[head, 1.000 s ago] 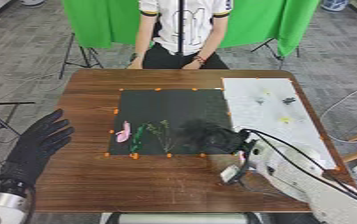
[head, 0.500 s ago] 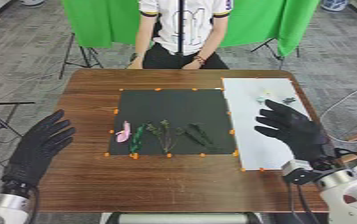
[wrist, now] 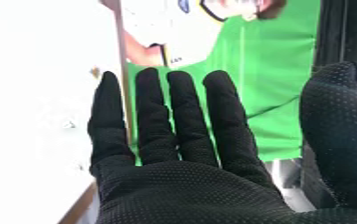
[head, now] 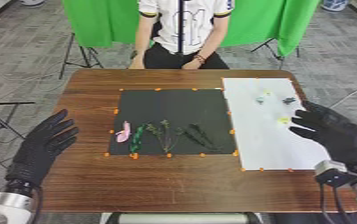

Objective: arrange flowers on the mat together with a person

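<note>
Left hand (head: 43, 150): hovering at the table's left edge, fingers straight, slightly spread. Right hand (head: 336, 135): hovering by the white sheet's (head: 263, 147) right edge, fingers straight, thumb standing wide. Pink flower (head: 123, 132), green stem (head: 137, 139), thin sprig (head: 166, 135), dark sprig (head: 198, 136): lying left to right on the black mat's (head: 170, 107) near half. Yellow flower (head: 285, 120): lying on the sheet.

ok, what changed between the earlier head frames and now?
The right hand moved right, off the black mat, across the white sheet to its right edge. It has moved away from the rightmost sprig, which it covered at first and which lies on the mat. Unchanged: left hand, pink flower.
</note>
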`<act>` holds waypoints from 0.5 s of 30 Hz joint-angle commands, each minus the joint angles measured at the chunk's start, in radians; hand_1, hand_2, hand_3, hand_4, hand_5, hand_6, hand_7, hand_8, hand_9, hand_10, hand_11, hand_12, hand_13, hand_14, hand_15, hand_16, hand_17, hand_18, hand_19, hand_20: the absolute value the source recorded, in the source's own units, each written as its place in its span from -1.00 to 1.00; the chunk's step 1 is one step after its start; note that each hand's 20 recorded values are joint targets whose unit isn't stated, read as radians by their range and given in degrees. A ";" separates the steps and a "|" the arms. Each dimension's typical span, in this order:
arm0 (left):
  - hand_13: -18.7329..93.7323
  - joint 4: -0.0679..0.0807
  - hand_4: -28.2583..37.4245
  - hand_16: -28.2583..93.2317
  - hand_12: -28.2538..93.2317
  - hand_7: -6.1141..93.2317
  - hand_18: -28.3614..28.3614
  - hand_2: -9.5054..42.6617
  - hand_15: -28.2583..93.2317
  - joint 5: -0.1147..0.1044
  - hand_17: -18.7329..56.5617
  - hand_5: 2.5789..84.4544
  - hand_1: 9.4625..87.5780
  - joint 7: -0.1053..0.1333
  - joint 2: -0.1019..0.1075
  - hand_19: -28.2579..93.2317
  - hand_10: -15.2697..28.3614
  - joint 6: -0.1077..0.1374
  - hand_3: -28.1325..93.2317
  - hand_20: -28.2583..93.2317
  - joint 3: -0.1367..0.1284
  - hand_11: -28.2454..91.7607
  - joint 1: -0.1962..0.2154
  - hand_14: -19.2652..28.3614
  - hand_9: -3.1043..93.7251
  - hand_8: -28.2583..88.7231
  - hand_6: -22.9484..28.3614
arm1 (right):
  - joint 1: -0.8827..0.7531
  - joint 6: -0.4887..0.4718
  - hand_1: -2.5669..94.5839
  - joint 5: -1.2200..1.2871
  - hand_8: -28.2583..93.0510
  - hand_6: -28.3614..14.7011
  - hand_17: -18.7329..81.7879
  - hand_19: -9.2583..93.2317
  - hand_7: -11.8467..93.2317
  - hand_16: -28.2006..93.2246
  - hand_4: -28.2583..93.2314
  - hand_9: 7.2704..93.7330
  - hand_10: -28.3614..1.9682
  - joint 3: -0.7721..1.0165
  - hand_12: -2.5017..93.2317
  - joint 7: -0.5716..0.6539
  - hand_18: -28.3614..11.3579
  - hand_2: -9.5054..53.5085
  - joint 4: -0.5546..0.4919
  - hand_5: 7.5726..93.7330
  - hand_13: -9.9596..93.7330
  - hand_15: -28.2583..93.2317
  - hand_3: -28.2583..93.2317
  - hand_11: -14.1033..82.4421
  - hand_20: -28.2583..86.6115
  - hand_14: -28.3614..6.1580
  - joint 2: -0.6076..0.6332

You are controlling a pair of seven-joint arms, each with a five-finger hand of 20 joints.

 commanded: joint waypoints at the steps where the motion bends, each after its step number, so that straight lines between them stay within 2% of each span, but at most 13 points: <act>1: -0.28 0.013 -0.68 -0.50 -0.23 -0.46 0.75 -0.67 -0.01 -0.001 -0.71 -0.36 -0.57 0.016 0.018 0.23 0.23 0.019 0.62 -0.39 0.012 -0.16 0.002 0.41 -0.40 -0.69 -0.01 | 0.017 -0.025 -0.58 0.007 -0.69 0.16 -0.40 -0.03 -0.52 -0.11 -0.91 -0.28 -0.02 -0.029 -0.53 -0.012 -0.59 -0.67 0.010 -0.33 -0.18 -0.34 0.89 -0.56 -0.16 -0.04 -0.012; 4: -0.28 0.015 -0.68 -0.51 -0.23 -0.45 0.75 -0.67 0.00 -0.009 -0.71 -0.36 -0.57 0.000 0.003 0.23 0.23 0.022 0.62 -0.40 0.012 -0.16 0.017 0.41 -0.40 -0.69 -0.01 | 0.021 -0.050 -0.59 0.001 -0.69 0.16 -0.40 -0.03 -0.52 -0.10 -0.91 -0.28 -0.01 -0.039 -0.53 0.017 -0.58 -0.67 0.010 -0.33 -0.18 -0.34 0.89 -0.56 -0.16 -0.03 -0.045; 5: -0.28 0.016 -0.68 -0.51 -0.23 -0.45 0.75 -0.67 0.00 -0.009 -0.71 -0.36 -0.57 0.008 0.007 0.23 0.23 0.019 0.62 -0.40 0.012 -0.15 0.024 0.41 -0.40 -0.69 -0.01 | 0.013 -0.055 -0.59 -0.002 -0.68 0.16 -0.40 -0.03 -0.52 -0.10 -0.91 -0.28 -0.01 -0.039 -0.53 0.012 -0.58 -0.67 0.005 -0.33 -0.18 -0.35 0.89 -0.56 -0.16 -0.04 -0.063; 7: -0.28 0.018 -0.68 -0.51 -0.23 -0.45 0.75 -0.67 0.00 0.000 -0.71 -0.36 -0.57 -0.007 0.000 0.23 0.23 0.009 0.62 -0.40 0.020 -0.15 0.005 0.41 -0.40 -0.69 -0.01 | -0.019 -0.040 -0.59 -0.003 -0.68 0.16 -0.41 -0.03 -0.52 -0.09 -0.90 -0.28 -0.02 -0.025 -0.52 0.010 -0.58 -0.67 -0.017 -0.33 -0.18 -0.35 0.89 -0.56 -0.16 -0.04 -0.080; 8: -0.28 0.024 -0.68 -0.51 -0.23 -0.45 0.75 -0.67 0.00 -0.003 -0.71 -0.36 -0.57 0.008 0.007 0.23 0.23 0.010 0.62 -0.40 0.033 -0.15 -0.011 0.41 -0.40 -0.69 -0.01 | -0.016 -0.024 -0.59 -0.005 -0.68 0.16 -0.41 -0.03 -0.52 -0.09 -0.90 -0.28 -0.02 -0.026 -0.52 0.001 -0.58 -0.67 -0.019 -0.33 -0.18 -0.34 0.89 -0.56 -0.15 -0.05 -0.077; 10: -0.28 0.019 -0.68 -0.51 -0.24 -0.45 0.75 -0.67 0.00 0.004 -0.71 -0.36 -0.57 -0.009 0.009 0.23 0.23 0.000 0.62 -0.40 0.020 -0.15 -0.010 0.41 -0.40 -0.69 -0.01 | 0.000 -0.008 -0.59 -0.002 -0.68 0.16 -0.41 -0.03 -0.51 -0.07 -0.90 -0.27 -0.02 -0.044 -0.51 -0.013 -0.58 -0.67 -0.012 -0.32 -0.17 -0.33 0.89 -0.55 -0.15 -0.07 -0.073; 11: -0.28 0.013 -0.68 -0.51 -0.24 -0.45 0.75 -0.67 0.00 0.003 -0.71 -0.36 -0.57 -0.006 0.009 0.23 0.23 0.002 0.62 -0.40 0.009 -0.15 0.006 0.41 -0.40 -0.69 -0.01 | 0.019 -0.009 -0.59 -0.002 -0.68 0.16 -0.41 -0.02 -0.51 -0.07 -0.90 -0.27 -0.02 -0.057 -0.51 -0.016 -0.59 -0.68 -0.003 -0.31 -0.17 -0.33 0.90 -0.55 -0.15 -0.07 -0.074; 15: -0.28 0.004 -0.68 -0.52 -0.24 -0.45 0.75 -0.67 0.01 -0.008 -0.71 -0.36 -0.57 0.008 -0.004 0.23 0.23 0.024 0.62 -0.40 0.001 -0.15 0.042 0.41 -0.40 -0.69 -0.02 | 0.042 -0.013 -0.58 -0.005 -0.69 0.17 -0.42 0.02 -0.50 -0.05 -0.90 -0.25 -0.02 -0.086 -0.50 -0.023 -0.61 -0.68 0.006 -0.31 -0.16 -0.26 0.90 -0.53 -0.12 -0.09 -0.087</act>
